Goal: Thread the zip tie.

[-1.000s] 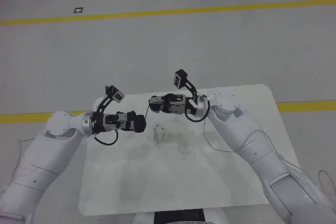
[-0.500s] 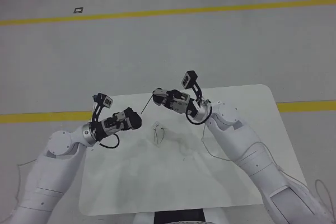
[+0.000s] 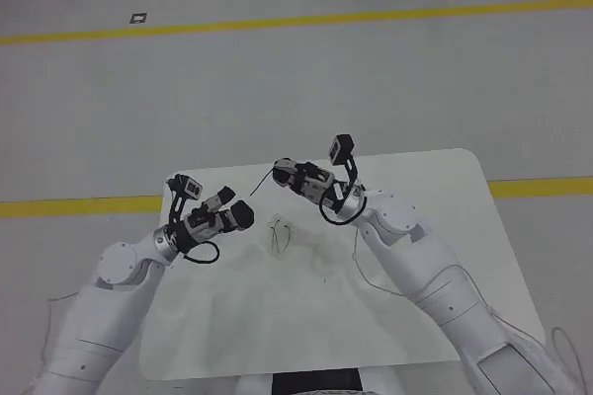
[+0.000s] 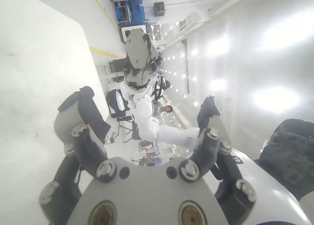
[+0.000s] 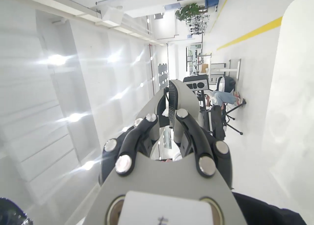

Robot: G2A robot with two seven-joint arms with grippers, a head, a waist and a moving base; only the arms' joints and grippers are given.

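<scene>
Step in hand: presenting the tie for threading; threading itself not yet begun.

- Right tool (image 3: 280,170) is pressed together, pinching one end of the zip tie (image 3: 262,182). The tie shows as a thin dark strip held above the far side of the tabletop (image 3: 425,247), with its free end slanting toward the left tool (image 3: 242,212).
- Left tool is spread and empty, near the free end but apart from it.
- A small pale looped item (image 3: 280,235) lies on the tabletop between the arms; cannot tell what it is.

Judgement: the next move calls for the left tool to close on the free end, then finely align the tail with the head slot. The strip is thin and flexible, so it will likely bend if pushed off-axis.
</scene>
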